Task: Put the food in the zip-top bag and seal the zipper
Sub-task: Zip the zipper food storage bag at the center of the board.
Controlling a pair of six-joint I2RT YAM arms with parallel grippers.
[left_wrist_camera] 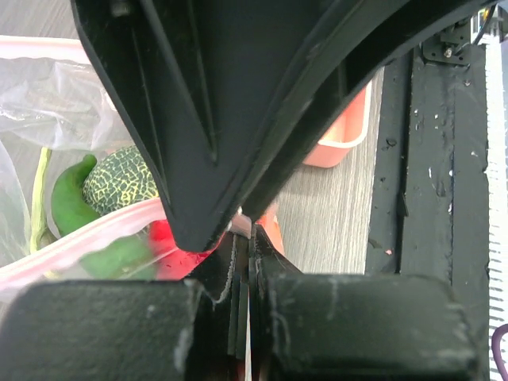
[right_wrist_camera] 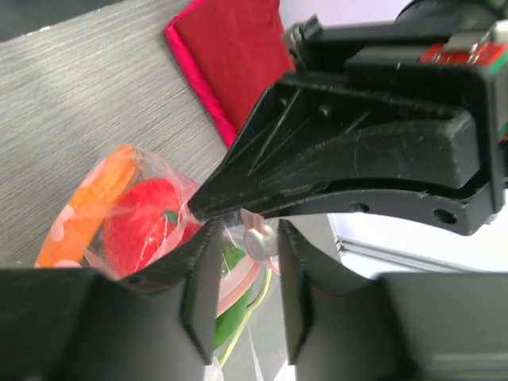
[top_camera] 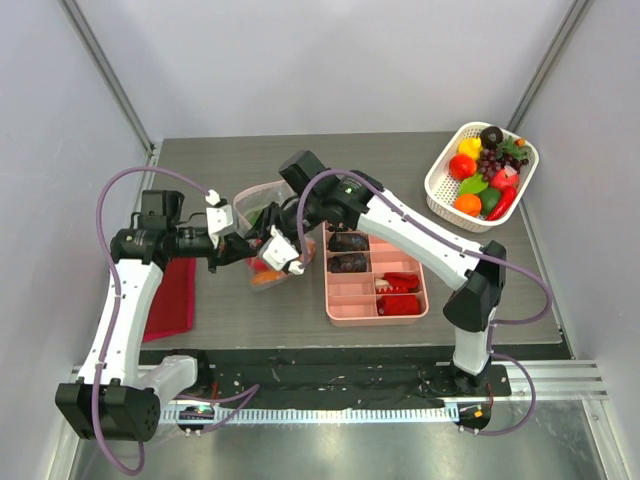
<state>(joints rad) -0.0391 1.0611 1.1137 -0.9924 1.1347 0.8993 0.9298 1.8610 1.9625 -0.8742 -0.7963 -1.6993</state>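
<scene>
1. Left gripper (left_wrist_camera: 242, 238): jaws pinched shut on the near edge of the zip-top bag (top_camera: 262, 205), mid-left on the worktop (top_camera: 250, 150), food (right_wrist_camera: 143, 222) inside.
2. Right gripper (right_wrist_camera: 244, 246): jaws part open, straddling the slider tab (right_wrist_camera: 255, 240) just beside that pinch, not yet gripping.

Top camera: high overhead, wide, looking down. Wrist cameras: close, both seemingly on zip-top bag (left_wrist_camera: 55, 87).

zip-top bag (top_camera: 252, 203) mostly hidden behind the right gripper (top_camera: 284, 258); red cloth (top_camera: 172, 300) partly covered by the left arm (top_camera: 122, 305).
</scene>
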